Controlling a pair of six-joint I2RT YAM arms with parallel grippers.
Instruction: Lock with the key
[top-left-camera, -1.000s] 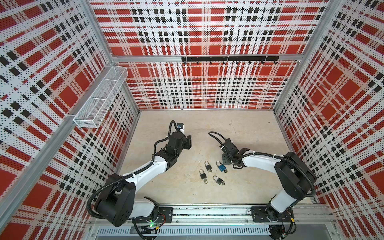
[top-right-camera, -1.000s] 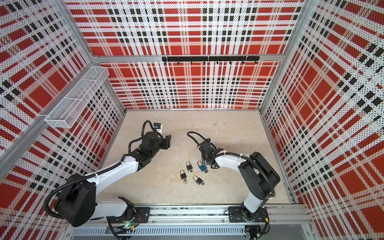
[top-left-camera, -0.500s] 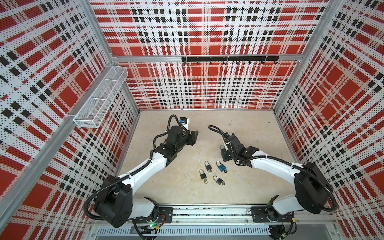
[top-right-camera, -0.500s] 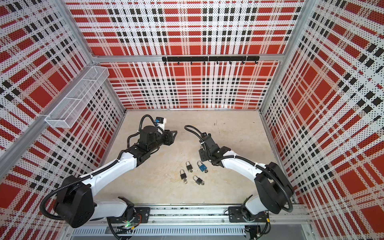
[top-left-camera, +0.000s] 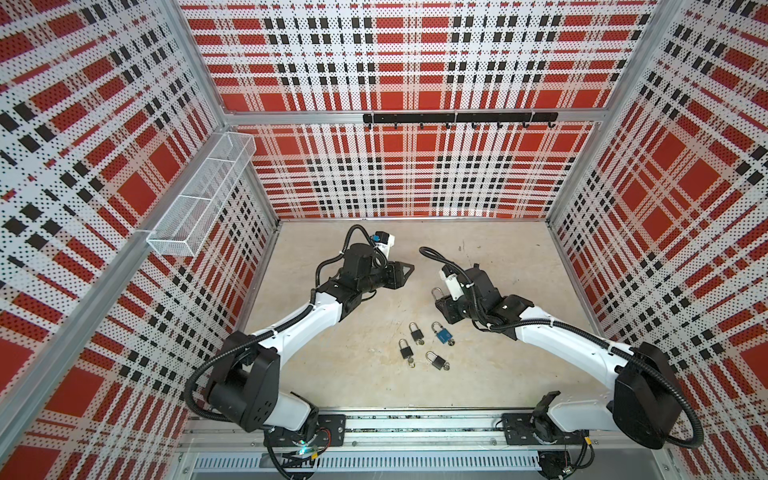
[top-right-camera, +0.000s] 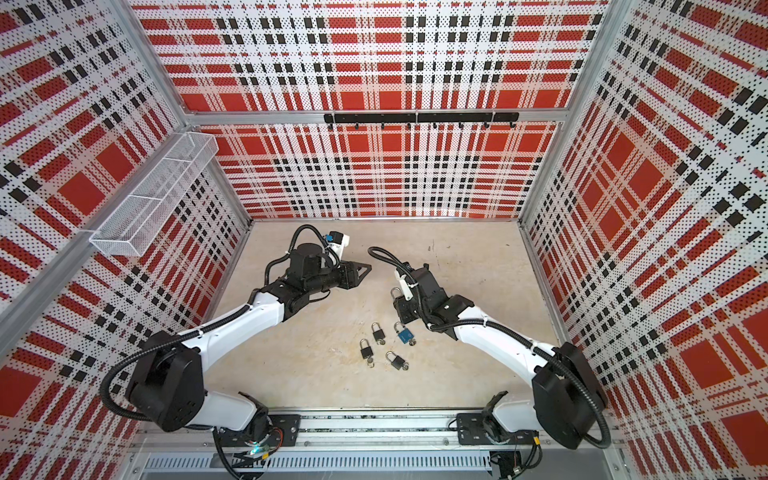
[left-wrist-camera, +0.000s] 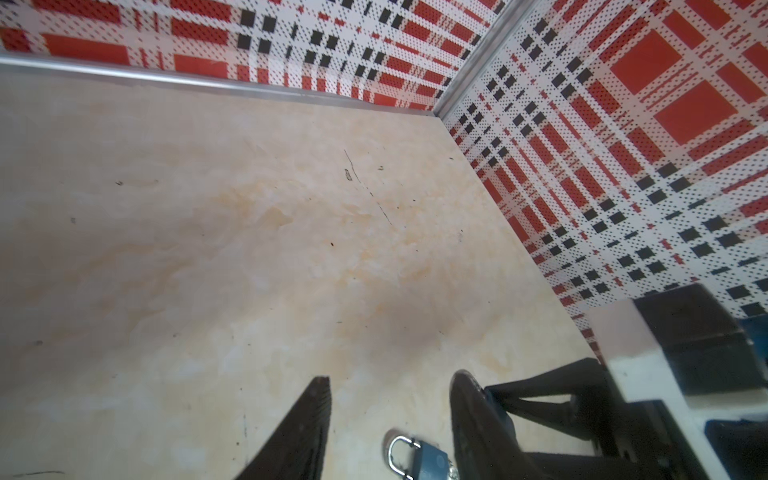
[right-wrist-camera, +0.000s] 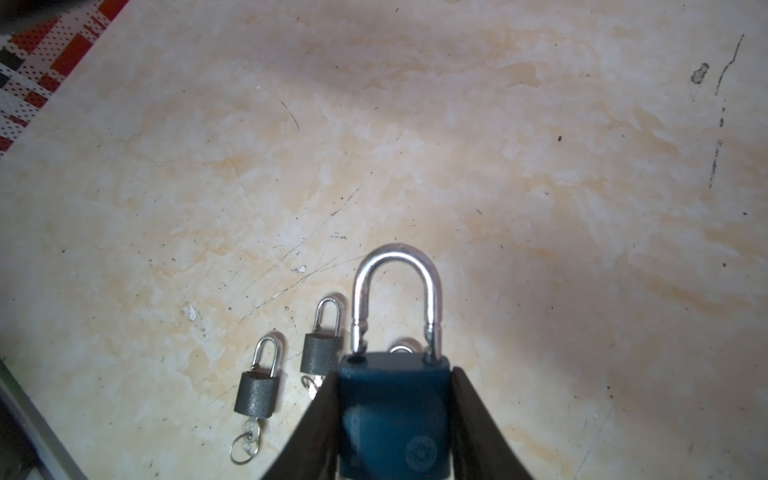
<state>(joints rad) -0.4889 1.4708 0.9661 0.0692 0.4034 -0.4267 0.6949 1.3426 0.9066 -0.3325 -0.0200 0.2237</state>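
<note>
My right gripper (right-wrist-camera: 394, 374) is shut on the body of a blue padlock (right-wrist-camera: 395, 415), holding it above the floor. Its silver shackle (right-wrist-camera: 395, 286) points away from the gripper, with one leg lifted out of its hole. In both top views the padlock's shackle (top-left-camera: 435, 293) sticks out past the right gripper (top-left-camera: 441, 305). This padlock's key is hidden. My left gripper (top-left-camera: 409, 269) hovers to the left of it, pointing towards it. It is open with nothing between its fingers (left-wrist-camera: 316, 415).
Four padlocks with keys in them lie on the beige floor near the front: three black ones (top-left-camera: 414, 332) (top-left-camera: 404, 348) (top-left-camera: 435, 359) and a second blue one (top-left-camera: 441, 334). A wire basket (top-left-camera: 199, 199) hangs on the left wall, and a hook rail (top-left-camera: 457, 117) is on the back wall.
My right gripper has risen and moved back with the blue padlock. My left gripper has swung right towards the middle, and its jaws have narrowed.
</note>
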